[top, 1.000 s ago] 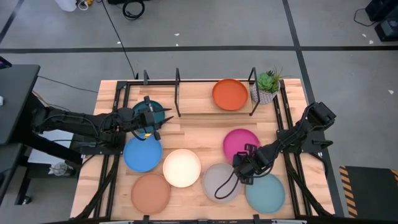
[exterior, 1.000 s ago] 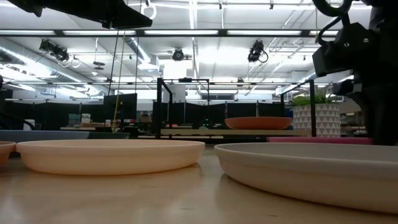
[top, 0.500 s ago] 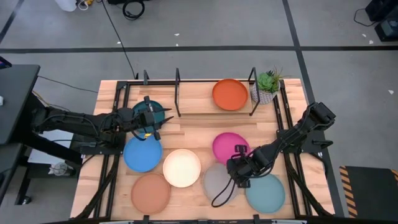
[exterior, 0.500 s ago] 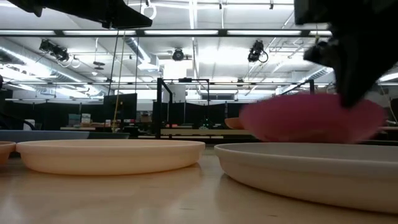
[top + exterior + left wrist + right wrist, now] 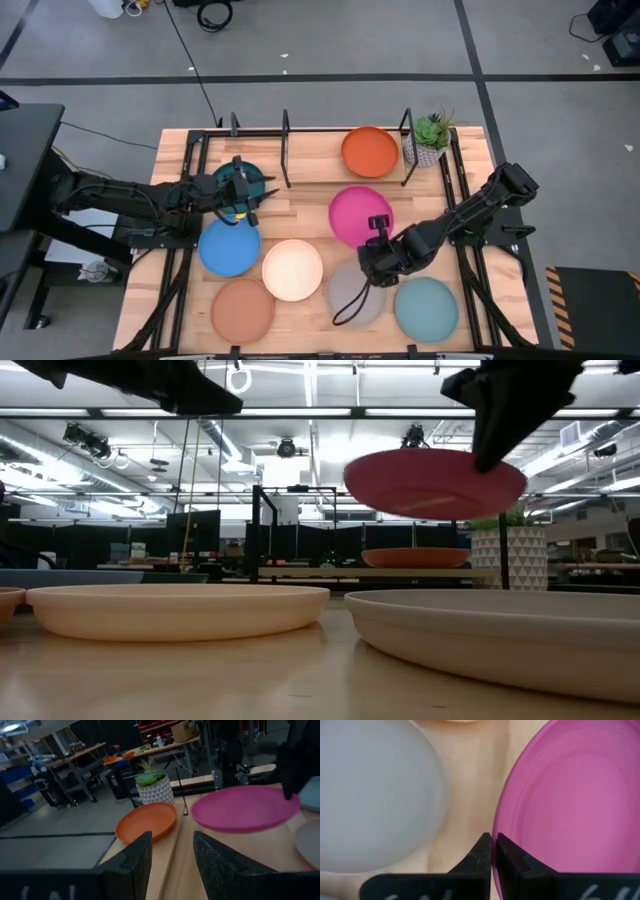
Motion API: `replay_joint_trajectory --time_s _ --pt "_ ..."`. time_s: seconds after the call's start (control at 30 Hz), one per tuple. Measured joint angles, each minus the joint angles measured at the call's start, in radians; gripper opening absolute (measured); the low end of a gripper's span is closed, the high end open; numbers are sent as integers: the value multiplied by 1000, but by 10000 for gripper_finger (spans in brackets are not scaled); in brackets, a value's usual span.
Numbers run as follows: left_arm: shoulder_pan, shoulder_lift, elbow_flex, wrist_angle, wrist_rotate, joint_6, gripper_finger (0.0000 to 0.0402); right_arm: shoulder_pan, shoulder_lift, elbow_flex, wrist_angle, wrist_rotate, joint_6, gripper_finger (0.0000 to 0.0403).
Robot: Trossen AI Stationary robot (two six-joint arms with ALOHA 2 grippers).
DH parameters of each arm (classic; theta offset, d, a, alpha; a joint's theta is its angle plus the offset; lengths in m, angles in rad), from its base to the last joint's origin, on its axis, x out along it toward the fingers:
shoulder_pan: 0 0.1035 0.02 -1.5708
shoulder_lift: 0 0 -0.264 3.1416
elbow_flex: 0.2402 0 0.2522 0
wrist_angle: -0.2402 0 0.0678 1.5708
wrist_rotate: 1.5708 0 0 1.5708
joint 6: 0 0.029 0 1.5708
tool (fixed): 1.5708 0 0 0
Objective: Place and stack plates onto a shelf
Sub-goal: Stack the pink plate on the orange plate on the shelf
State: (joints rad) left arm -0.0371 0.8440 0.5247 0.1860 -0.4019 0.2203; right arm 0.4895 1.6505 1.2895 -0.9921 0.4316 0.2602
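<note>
The magenta plate (image 5: 358, 213) hangs in the air over the middle of the table, my right gripper (image 5: 378, 232) shut on it; in the low view the magenta plate (image 5: 435, 481) floats above the others. An orange plate (image 5: 370, 151) lies on the black rod shelf (image 5: 286, 150) at the far edge. The blue (image 5: 229, 247), cream (image 5: 292, 270), terracotta (image 5: 242, 311), grey (image 5: 350, 290) and aqua (image 5: 426, 309) plates lie flat on the table. My left gripper (image 5: 172, 855) stands open over the dark teal plate (image 5: 228, 180), nothing between its fingers. My right gripper pinches the magenta plate's rim (image 5: 494, 831) between its two fingers, on the side of the plate toward the table's near right. The fingers (image 5: 482, 848) slant down at it from that side. The plate is lifted clear of the table, nearly level.
A small green plant in a white pot (image 5: 430, 135) stands at the shelf's right end, beside the orange plate. The shelf's upright posts (image 5: 405, 128) rise along the far edge. Bare wood lies on the shelf between its left end and the orange plate.
My right gripper has risen and gone toward the table's far left, rolling its wrist. The magenta plate, which lay on the table beside the grey one, has come up with it and now hangs clear.
</note>
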Motion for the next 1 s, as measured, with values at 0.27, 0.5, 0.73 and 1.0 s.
replay_joint_trajectory --time_s 0.27,0.5,0.73,1.0 --pt "-40 0 0 -28 1 -59 153 -129 0 10 -109 93 -123 18" --pt "-98 0 0 -28 0 -61 153 -320 0 10 -111 91 -278 18" --pt "-136 0 0 -28 0 -60 153 -507 0 10 -89 2 -399 18" --pt "-142 0 0 -30 0 -85 153 -680 0 10 -48 -79 -492 18"
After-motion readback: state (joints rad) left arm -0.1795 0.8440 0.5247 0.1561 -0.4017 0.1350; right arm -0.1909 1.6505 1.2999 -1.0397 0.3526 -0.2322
